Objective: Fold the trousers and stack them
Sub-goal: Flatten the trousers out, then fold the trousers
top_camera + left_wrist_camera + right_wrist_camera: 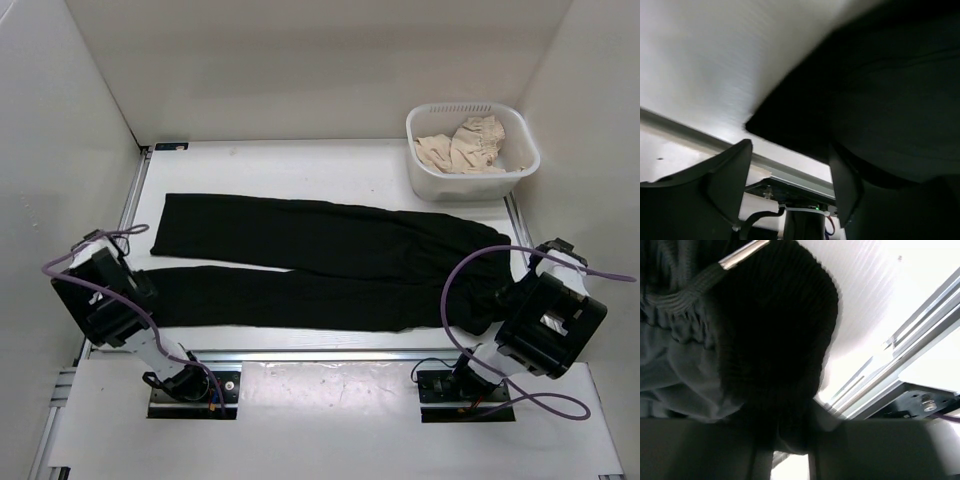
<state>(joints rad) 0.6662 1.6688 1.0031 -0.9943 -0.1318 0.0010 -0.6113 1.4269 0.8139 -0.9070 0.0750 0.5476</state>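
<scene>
One pair of black trousers (pixel 320 265) lies flat across the middle of the white table (pixel 300 165); its waist is at the right of the overhead frame and its two legs run to the left; the legs lie side by side, close along most of their run and parting toward the hems. At lower left the left gripper (pixel 140 292) sits at the hem of the lower leg; seen from its wrist, its fingers (pixel 725 180) stand apart, with the hem's corner just above the gap and nothing pinched between them; the finger at the right of that frame lies against the dark cloth. At lower right the right gripper (pixel 497 298) is down on the waist end; from its wrist the jaws are narrow, and a fold of the ribbed waistband (pixel 785 315) runs down into the slit between them, so it grips the trousers; a drawstring with a metal tip (pixel 742 252) shows at the upper left of that view. A white basket (pixel 425 175) stands at the upper right of the table, a little apart from the trousers, with a crumpled beige cloth (pixel 465 148) inside; purple cables (pixel 605 274) loop over both arms.
</scene>
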